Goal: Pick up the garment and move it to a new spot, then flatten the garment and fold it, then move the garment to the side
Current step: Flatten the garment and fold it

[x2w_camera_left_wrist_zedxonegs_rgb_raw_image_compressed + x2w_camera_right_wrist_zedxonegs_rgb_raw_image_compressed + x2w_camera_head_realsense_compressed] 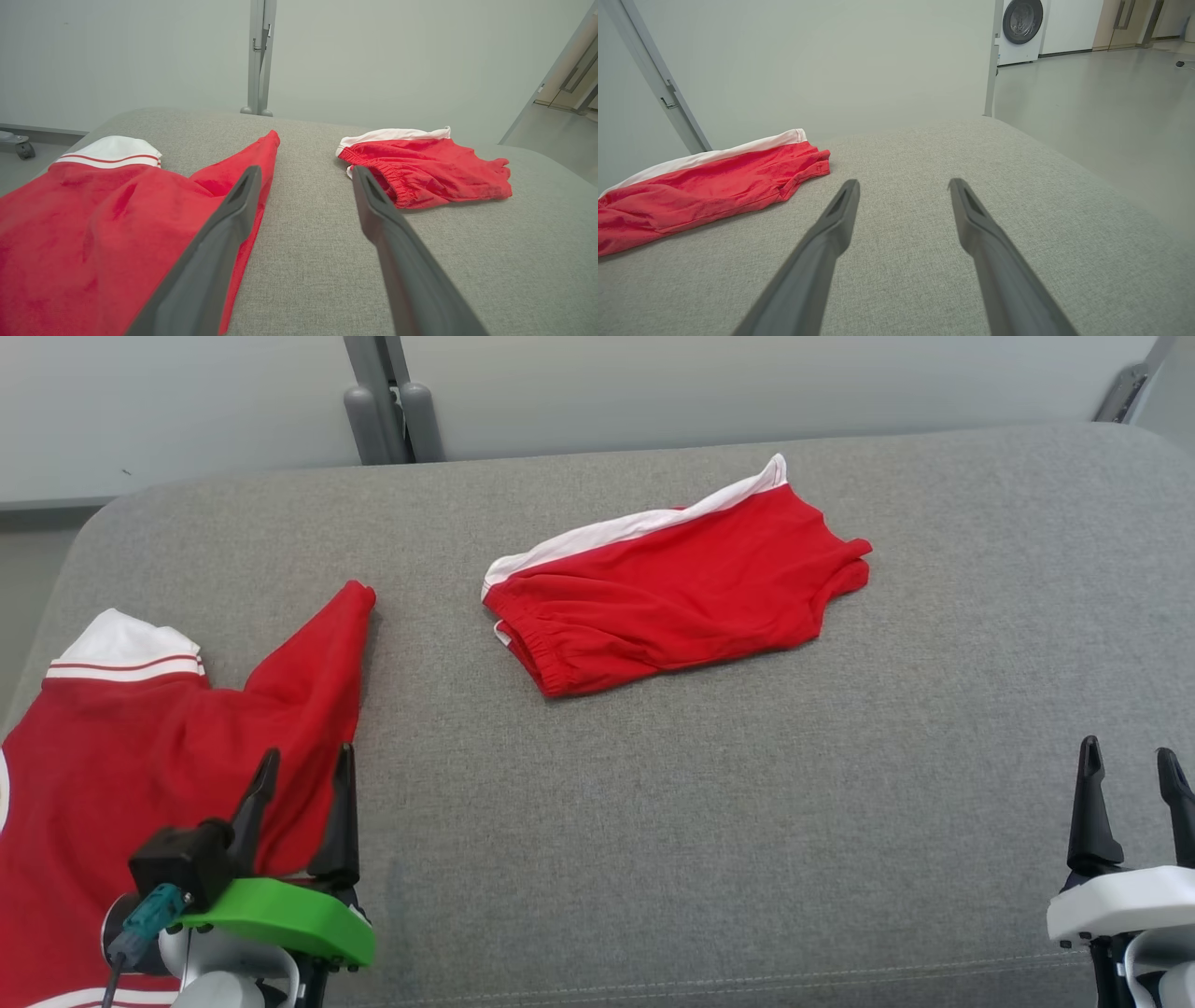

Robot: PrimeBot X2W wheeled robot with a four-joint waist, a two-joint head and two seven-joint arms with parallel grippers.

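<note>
At the bottom of the head view, the left gripper is seen at the lower left and the right gripper at the lower right. Both have their fingers spread wide, and nothing is held between them. They are held low and near, though slowly moving, so that the grey cushion is left unobstructed.

The left gripper's fingers are seen against the right edge of the red shirt; the cloth is not touched. The shirt is spread at the lower left, with one sleeve thrown up toward the centre and a white, red-striped band at its upper edge. It is judged to be unfolded, though this is not settled by the pictures. Its body is cut off by the left and bottom edges and partly covered by the green wrist mount, so its full outline cannot be made out.

Farther up, right of centre, the red shorts are laid well apart from both grippers. They are doubled over, with a white band along the upper edge; the number of layers is hidden. Beyond the cushion's far edge a pale wall and a grey post are seen, cut off by the top of the frame.
</note>
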